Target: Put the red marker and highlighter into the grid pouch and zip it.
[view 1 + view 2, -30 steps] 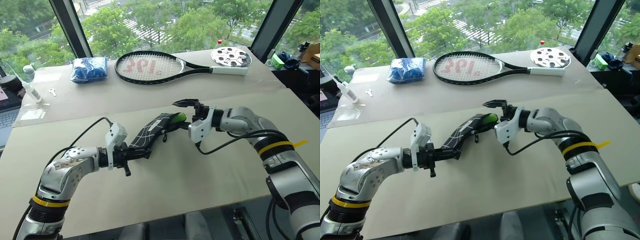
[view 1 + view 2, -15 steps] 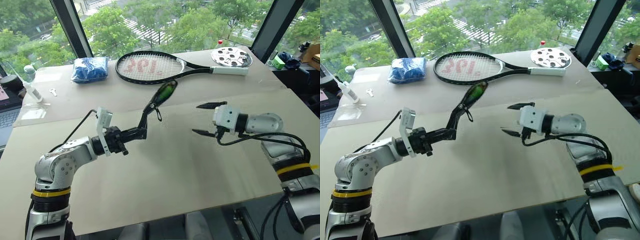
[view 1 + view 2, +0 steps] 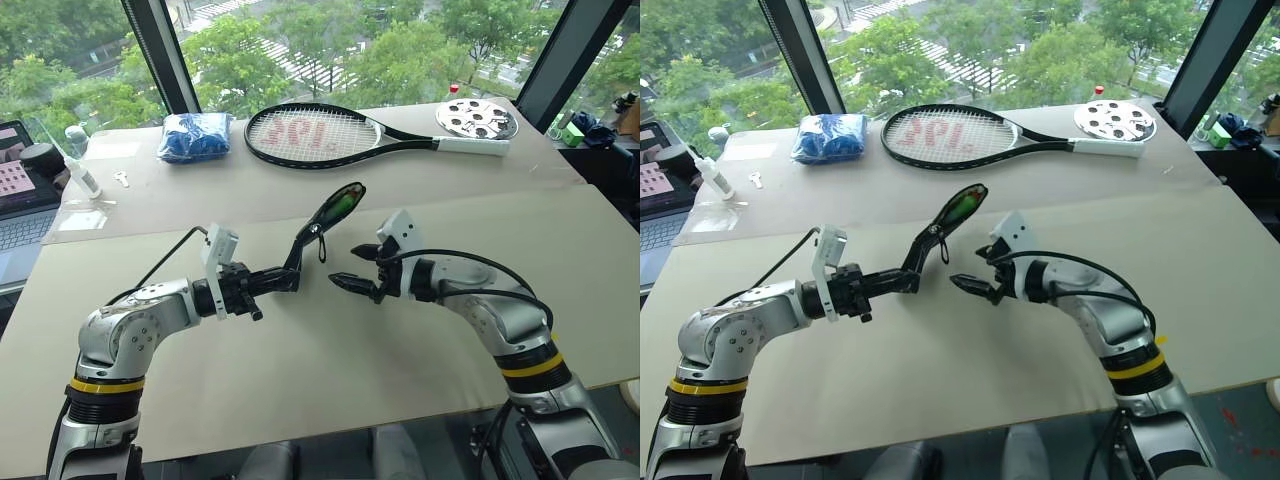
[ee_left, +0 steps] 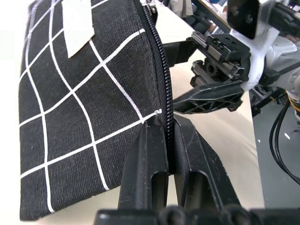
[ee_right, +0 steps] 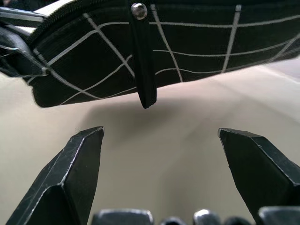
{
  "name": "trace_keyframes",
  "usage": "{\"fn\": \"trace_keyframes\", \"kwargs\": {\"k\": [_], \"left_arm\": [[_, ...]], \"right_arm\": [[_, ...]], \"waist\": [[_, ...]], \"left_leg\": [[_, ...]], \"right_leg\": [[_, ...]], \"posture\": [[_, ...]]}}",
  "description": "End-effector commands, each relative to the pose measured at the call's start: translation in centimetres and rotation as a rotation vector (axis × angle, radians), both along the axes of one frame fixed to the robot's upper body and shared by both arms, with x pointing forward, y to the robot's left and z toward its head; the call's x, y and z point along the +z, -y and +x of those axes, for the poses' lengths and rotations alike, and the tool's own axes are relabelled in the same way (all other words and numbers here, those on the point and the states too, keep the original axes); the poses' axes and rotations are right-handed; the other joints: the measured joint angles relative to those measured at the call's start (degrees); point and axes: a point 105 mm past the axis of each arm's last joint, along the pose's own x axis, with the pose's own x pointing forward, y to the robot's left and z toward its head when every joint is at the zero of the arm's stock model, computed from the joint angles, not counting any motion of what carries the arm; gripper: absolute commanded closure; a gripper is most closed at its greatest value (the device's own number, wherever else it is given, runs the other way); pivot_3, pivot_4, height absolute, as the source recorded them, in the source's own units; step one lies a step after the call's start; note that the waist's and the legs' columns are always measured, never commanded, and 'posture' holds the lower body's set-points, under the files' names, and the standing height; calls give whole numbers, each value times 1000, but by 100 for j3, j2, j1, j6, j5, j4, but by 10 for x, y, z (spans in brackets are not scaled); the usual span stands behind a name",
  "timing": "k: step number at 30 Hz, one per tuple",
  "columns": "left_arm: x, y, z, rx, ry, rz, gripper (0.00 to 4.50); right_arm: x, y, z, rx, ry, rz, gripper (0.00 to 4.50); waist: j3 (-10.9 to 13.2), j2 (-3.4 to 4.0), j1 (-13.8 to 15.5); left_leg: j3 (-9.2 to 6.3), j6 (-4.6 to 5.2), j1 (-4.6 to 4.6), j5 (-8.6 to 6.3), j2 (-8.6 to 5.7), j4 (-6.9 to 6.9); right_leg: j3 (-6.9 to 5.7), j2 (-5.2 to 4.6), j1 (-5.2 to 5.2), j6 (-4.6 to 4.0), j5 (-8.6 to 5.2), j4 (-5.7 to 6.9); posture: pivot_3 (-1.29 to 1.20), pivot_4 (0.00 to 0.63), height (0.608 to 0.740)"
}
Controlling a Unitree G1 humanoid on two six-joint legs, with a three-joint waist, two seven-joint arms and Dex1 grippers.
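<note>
1. The left gripper [image 3: 288, 276], jaws clenched on one end of the pouch [image 3: 318, 222], holds it tilted above the desk [image 3: 330, 360], highlighter [image 3: 341, 203] at its open top.
2. The right gripper [image 3: 352, 270], jaws released, waits at 4 o'clock of the pouch.
3. Close them on the strap [image 5: 143, 70], then pull along the zipper, I think.

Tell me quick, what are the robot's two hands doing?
Left gripper: shut on the pouch, holding it up off the table.
Right gripper: open, holding nothing, beside the pouch.
</note>
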Motion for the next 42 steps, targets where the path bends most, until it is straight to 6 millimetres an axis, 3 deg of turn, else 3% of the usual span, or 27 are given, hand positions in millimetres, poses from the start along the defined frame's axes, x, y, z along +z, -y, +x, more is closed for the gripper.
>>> {"fn": "trace_keyframes", "kwargs": {"k": [1,10,13,23,27,31,37,39,42], "left_arm": [[0,5,-11,-68,68,69,4500],[-14,5,-15,-118,84,148,4500],[-13,4,-14,-115,88,145,4500],[1,-1,3,-18,91,64,4500],[-3,-3,3,-8,83,78,4500],[-5,-5,2,-9,82,97,4500],[-12,-8,0,-19,95,159,4500],[-13,-9,0,-20,97,161,4500],[-13,-9,0,-23,101,165,4500]], "right_arm": [[15,-7,6,-18,19,29,176],[16,-19,8,14,17,21,176],[16,-19,5,31,19,17,880],[13,-27,-15,140,-8,29,4440],[14,-21,-17,160,-6,18,4440],[16,-3,-10,131,20,-28,4440],[23,102,37,-176,115,-271,4440],[27,127,42,-225,143,-333,4440],[31,146,46,-268,152,-352,4440]], "waist": [[0,0,-19],[0,0,-52],[0,0,-80],[0,0,-100],[0,0,-101],[0,0,-99],[1,-1,-43],[1,-1,-47],[1,-1,-109]], "left_leg": [[0,0,0,0,1,-1],[0,1,0,0,-1,-1],[0,1,0,0,0,-2],[-2,1,0,-1,0,-2],[-2,1,0,-1,0,-2],[-1,1,0,-1,-1,-2],[2,3,-1,-2,-6,0],[4,3,-1,-2,-2,-2],[9,3,0,-2,3,-8]], "right_leg": [[0,1,0,0,0,0],[-1,-1,0,0,0,0],[-2,0,0,0,0,0],[-3,-1,0,0,0,0],[-3,-1,0,0,0,0],[-3,-1,0,0,0,-1],[-3,-5,2,1,0,-3],[-4,-2,1,1,0,-4],[-4,0,1,1,0,-6]], "posture": [[0,150,740],[0,150,740],[0,150,740],[0,150,740],[0,150,740],[0,150,740],[0,150,740],[0,150,740],[0,150,740]]}}
